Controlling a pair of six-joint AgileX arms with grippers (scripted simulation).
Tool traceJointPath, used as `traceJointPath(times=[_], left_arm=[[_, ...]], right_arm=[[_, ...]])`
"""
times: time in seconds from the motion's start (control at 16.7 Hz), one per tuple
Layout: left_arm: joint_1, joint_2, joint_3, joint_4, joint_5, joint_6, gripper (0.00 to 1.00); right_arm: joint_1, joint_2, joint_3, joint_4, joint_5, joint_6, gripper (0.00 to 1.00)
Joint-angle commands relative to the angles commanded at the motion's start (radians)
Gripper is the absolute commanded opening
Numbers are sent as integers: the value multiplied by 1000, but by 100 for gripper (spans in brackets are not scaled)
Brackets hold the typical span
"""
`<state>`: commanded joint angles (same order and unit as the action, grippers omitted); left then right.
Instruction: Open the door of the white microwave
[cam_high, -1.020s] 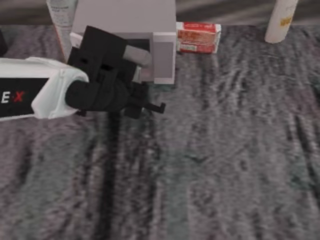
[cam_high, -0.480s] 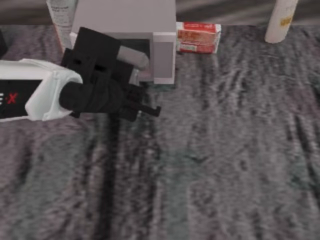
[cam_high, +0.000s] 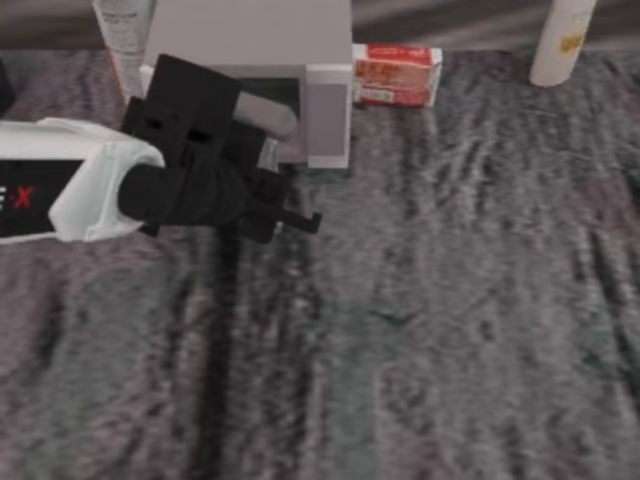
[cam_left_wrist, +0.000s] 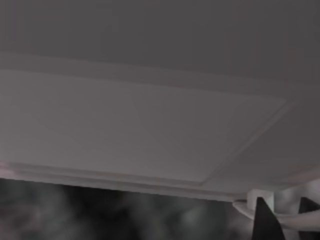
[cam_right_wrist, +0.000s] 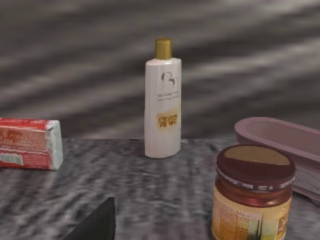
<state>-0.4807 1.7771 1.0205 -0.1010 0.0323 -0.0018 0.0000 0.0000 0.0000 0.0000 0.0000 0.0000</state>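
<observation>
- The left gripper (cam_high: 300, 215) barely shifts over the last half second, after pulling back and leftward just before; I judge the swing is stalling or nearly done.
- The door (cam_left_wrist: 135, 130) of the white microwave (cam_high: 250, 40), at the table's (cam_high: 450, 300) far left, stands partly open.
- Whether the fingers are clenched or released, I cannot tell.
- The cavity is hidden; contents unknown.
- The right arm is parked out of the top view.

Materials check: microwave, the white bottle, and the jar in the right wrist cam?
Microwave: looks like matte white painted metal or plastic; flat, even surface, no glare. Bottle: probably smooth opaque white plastic, with a gold-coloured cap. Jar: likely clear glass, amber contents showing through, with a dark red lid, perhaps metal.
</observation>
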Motion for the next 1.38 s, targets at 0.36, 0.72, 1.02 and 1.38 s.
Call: traceJointPath(times=[0.36,0.72,1.02,1.38], left_arm=[[0,0,0,0,0,0,0],[0,0,0,0,0,0,0],[8,-12,-14,0,30,27,0],[28,-28,-33,1,58,67,0]], right_arm=[[0,0,0,0,0,0,100],[0,0,0,0,0,0,100],[0,0,0,0,0,0,100],[0,0,0,0,0,0,100]])
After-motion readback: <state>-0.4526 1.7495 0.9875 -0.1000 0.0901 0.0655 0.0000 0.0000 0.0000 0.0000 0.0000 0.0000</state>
